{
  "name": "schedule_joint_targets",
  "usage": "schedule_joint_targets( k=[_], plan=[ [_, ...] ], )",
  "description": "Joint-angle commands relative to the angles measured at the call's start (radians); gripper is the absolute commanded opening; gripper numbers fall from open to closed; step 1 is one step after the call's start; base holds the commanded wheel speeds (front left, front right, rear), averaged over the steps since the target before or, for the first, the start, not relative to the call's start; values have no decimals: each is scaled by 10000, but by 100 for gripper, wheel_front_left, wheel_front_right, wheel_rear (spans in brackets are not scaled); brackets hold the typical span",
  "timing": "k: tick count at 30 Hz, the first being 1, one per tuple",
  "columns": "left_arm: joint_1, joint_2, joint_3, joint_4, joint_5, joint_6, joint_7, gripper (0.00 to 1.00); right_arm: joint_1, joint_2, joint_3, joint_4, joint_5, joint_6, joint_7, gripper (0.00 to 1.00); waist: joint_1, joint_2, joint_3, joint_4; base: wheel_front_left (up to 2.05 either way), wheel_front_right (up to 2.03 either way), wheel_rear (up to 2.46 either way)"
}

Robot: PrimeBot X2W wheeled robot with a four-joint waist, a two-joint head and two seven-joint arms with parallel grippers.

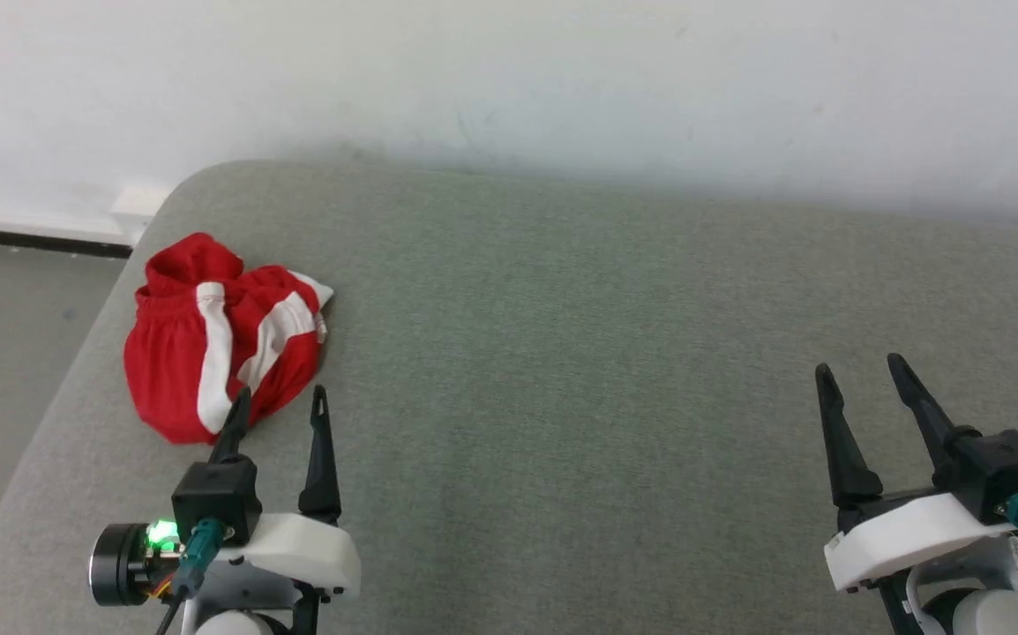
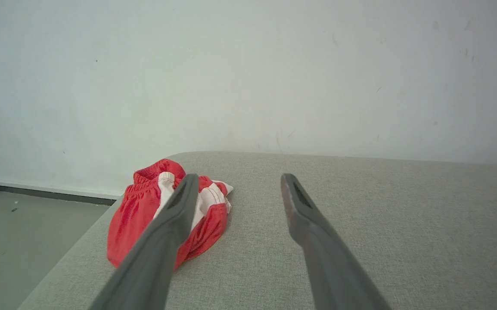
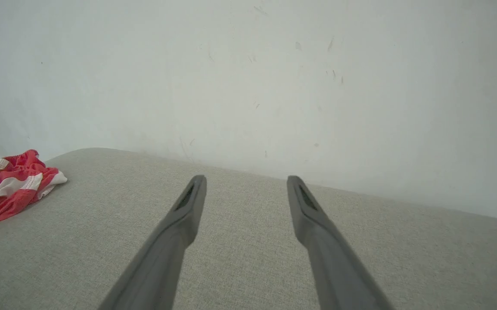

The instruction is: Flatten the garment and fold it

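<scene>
Judging by how things are lying, the task is sitting at its very start: no flattening or folding is showing, and both are waiting to be done. Nearest the robot, the left pincer [image 1: 282, 392] is pointing forward over the grey-green surface [image 1: 562, 370], its two dark fingers standing spread with nothing between them. The right pincer [image 1: 859, 364] is hanging well apart from it on the right side, likewise spread and empty. Its fingers are leaning slightly leftward and aiming at a bare stretch of the surface. Just beyond the left pincer's tips, the garment [image 1: 167, 370] is lying crumpled in a heap near the surface's left edge and rounded far corner, its red fabric bunching up with white stripes running across the folds. In the head view the left pincer's outer finger is overlapping the heap's near edge; whether it is touching I cannot tell. Farthest off, a pale wall [image 1: 562, 79] is rising behind the surface, with floor [image 1: 15, 353] showing at the left.
</scene>
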Motion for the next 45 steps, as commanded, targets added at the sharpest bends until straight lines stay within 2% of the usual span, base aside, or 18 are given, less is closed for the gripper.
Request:
schedule_joint_targets(
  k=[1, 13, 25, 33, 39, 45],
  plan=[
    [-204, 16, -51, -40, -46, 101, -109, 100, 64, 17, -42, -98, 143, -3, -121, 100, 0, -1, 26, 297, 0, 0, 0],
    [-185, 2, -61, -13, -83, 319, -360, 100, 153, 22, -7, -181, 252, -4, -371, 100, 0, -1, 74, 1127, 0, 0, 0],
    [-333, -21, -76, 66, -154, 521, -611, 100, 162, 26, 15, -275, 284, -5, -622, 100, 0, -1, 204, 1680, 0, 0, 0],
    [-1640, 291, 535, 687, -552, -28, -756, 100, 28, 29, 88, -425, 87, -6, -767, 100, 0, -1, 579, 1849, 0, 0, 0],
    [-3600, 1151, 637, 2492, -559, -774, -806, 100, -324, 31, 59, -578, -140, -6, -893, 100, 0, -1, 1305, 1605, 0, 0, 0],
    [-5705, 1851, 658, 4369, -1215, -1611, 949, 100, -700, 33, -64, -726, -259, -7, -1018, 100, 0, -1, 2160, 1196, 0, 0, 0]
  ],
)
